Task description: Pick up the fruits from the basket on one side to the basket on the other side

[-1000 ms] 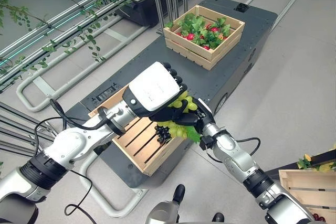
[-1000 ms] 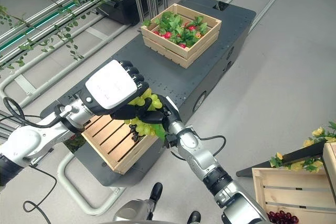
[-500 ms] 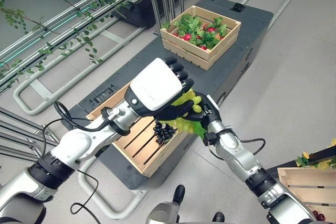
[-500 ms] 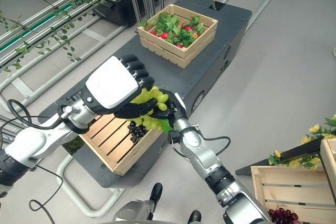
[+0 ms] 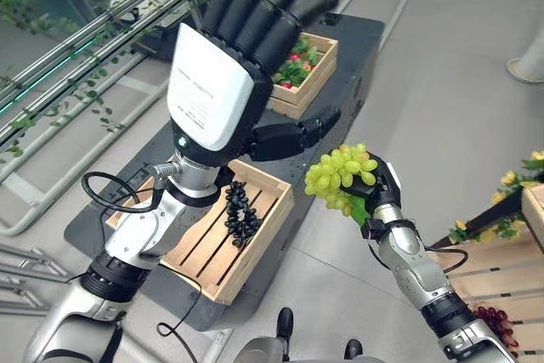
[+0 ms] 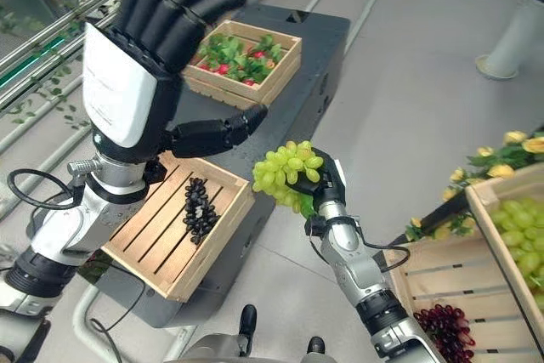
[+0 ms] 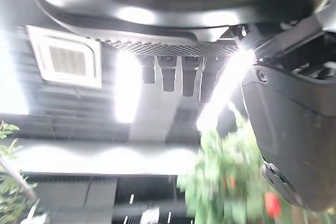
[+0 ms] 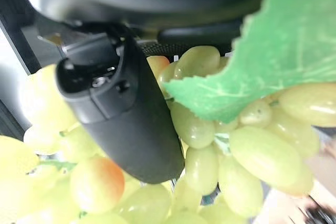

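Note:
My right hand (image 5: pixel 384 194) is shut on a bunch of green grapes (image 5: pixel 339 173) with a green leaf (image 8: pixel 278 51), held in the air beside the dark platform (image 5: pixel 365 48). In the right wrist view the thumb (image 8: pixel 126 124) presses against the grapes. My left hand (image 5: pixel 229 65) is raised high above the near wooden crate (image 5: pixel 255 231), fingers straight and holding nothing. A bunch of dark grapes (image 5: pixel 239 214) lies in that crate. To my right a light wooden crate (image 6: pixel 497 235) holds green grapes (image 6: pixel 520 235), and below it another has dark red grapes (image 6: pixel 442 329).
A far wooden crate (image 5: pixel 306 70) with leafy red fruit sits on the platform. Metal rails with green vines (image 5: pixel 68 48) run along the left. Yellow flowers (image 6: pixel 510 146) stand by the right crates. A white planter is at the far right.
The left hand let go of the green grapes and rose high with fingers spread. The right hand carried the green bunch rightward, away from the crate. The dark grapes now lie in the crate. The camera turned right.

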You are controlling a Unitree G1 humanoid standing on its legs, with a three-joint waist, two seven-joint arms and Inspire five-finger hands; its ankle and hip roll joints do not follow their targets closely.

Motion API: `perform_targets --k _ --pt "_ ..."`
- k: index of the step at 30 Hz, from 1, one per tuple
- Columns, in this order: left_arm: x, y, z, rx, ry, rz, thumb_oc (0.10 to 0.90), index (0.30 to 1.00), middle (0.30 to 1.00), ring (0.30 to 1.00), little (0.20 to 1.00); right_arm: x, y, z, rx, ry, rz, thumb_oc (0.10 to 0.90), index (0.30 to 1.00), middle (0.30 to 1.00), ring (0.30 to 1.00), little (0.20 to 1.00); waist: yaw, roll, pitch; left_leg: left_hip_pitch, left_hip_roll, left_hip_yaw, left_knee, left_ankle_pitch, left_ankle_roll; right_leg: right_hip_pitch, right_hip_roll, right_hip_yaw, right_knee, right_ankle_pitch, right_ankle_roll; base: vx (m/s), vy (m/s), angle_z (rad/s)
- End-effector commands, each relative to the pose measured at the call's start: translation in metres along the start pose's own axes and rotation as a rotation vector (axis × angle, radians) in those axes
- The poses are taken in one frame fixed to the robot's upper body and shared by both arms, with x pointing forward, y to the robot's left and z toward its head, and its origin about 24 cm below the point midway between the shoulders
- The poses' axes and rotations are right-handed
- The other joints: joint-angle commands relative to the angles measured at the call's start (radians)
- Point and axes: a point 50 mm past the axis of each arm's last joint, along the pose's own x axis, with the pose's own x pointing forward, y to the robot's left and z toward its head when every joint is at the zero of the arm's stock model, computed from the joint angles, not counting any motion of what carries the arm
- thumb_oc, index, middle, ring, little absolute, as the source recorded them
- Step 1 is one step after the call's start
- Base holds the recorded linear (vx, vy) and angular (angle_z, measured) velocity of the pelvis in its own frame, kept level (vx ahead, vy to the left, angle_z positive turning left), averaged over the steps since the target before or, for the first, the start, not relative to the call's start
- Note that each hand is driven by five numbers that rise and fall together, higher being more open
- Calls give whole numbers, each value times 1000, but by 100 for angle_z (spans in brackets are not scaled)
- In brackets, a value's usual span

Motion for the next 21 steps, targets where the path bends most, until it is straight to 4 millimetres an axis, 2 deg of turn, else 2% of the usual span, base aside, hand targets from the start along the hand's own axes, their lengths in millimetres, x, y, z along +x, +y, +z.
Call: perform_targets --k 1,6,12,15,16,18,19,21 --pt "-1 10 -25 -40 193 122 800 900 900 900 900 -1 15 47 116 -309 13 400 300 300 300 300 -3 -55 -207 69 -22 53 2 -151 -18 -84 -24 33 1 99 21 -38 1 -21" --pt "-11 4 -27 -168 332 66 800 900 900 900 900 -6 9 56 133 -341 0 400 300 300 300 300 -26 -67 -206 63 -15 70 2 -152 -17 -100 -11 59 1 109 18 -53 7 -24" --pt "-23 2 -25 -319 387 13 800 900 900 900 900 -13 7 63 140 -366 28 400 300 300 300 300 -44 -72 -200 65 -11 83 2 -161 -14 -116 5 107 1 108 15 -40 41 -32" --pt "-33 0 -26 -331 448 16 800 900 900 900 900 -15 5 67 103 -354 69 400 300 300 300 300 -46 -73 -195 61 -31 43 2 -164 -6 -141 21 176 1 115 16 -37 88 -58" --pt "-39 1 -29 -311 494 30 800 900 900 900 900 -13 6 71 118 -347 126 400 300 300 300 300 -38 -73 -192 59 -67 -38 2 -158 6 -152 33 238 1 125 22 5 159 -106" --pt "-44 2 -30 -311 517 32 800 900 900 900 900 -13 7 74 119 -348 150 400 300 300 300 300 -30 -73 -188 56 -84 -71 2 -155 13 -157 34 270 1 132 27 22 141 -125" --pt "-47 1 -30 -329 530 26 800 900 900 900 900 -12 6 77 112 -357 147 400 300 300 300 300 -33 -73 -183 56 -81 -54 2 -155 14 -157 31 280 1 135 27 24 195 -147" --pt "-53 -5 -30 -492 604 19 800 900 900 900 900 -15 8 88 130 -386 160 400 300 300 300 300 -53 -72 -165 62 -74 5 2 -158 18 -168 9 271 1 156 39 16 222 -120"
